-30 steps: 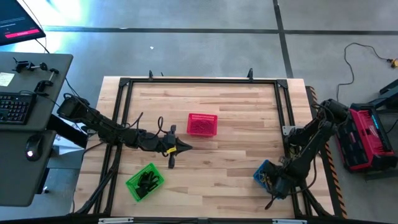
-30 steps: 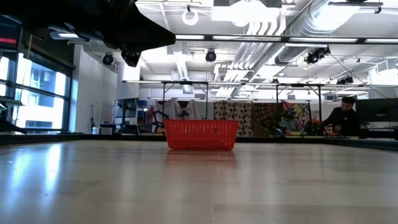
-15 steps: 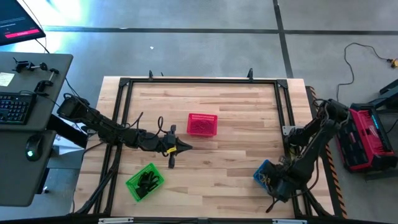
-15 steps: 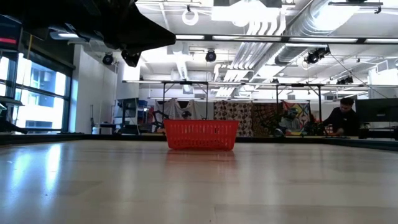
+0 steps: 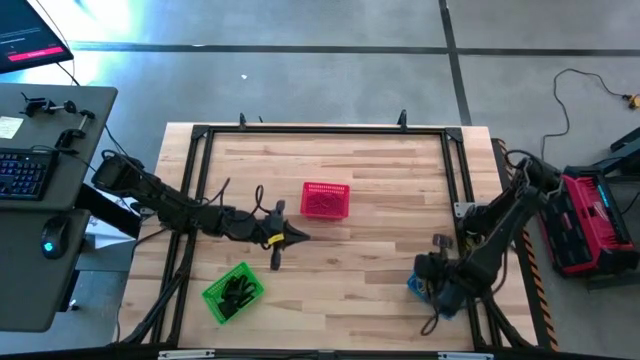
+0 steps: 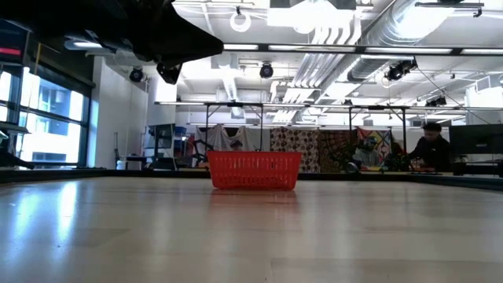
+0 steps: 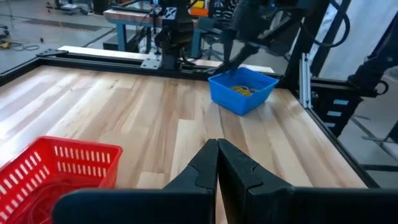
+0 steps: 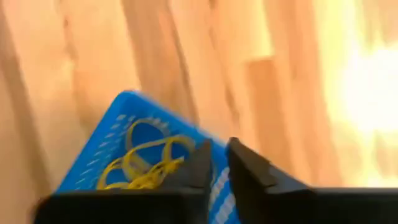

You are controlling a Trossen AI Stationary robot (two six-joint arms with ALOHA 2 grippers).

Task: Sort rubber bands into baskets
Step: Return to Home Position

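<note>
Red basket [image 5: 325,199]: rectangular, open lattice walls, upright. Contents not discernible.

Green basket [image 5: 213,297]: well apart from the red basket, off to its left and nearer the front edge, turned askew to it. Dark clump of black rubber bands [image 5: 238,292] inside.

Blue basket [image 7: 242,92]: well apart from the red basket, to its right and nearer the front edge, upright. Tangled yellow rubber bands [image 8: 146,163] lie on its floor.

Wooden table [image 5: 370,265] with three baskets [image 5: 325,199]
</note>
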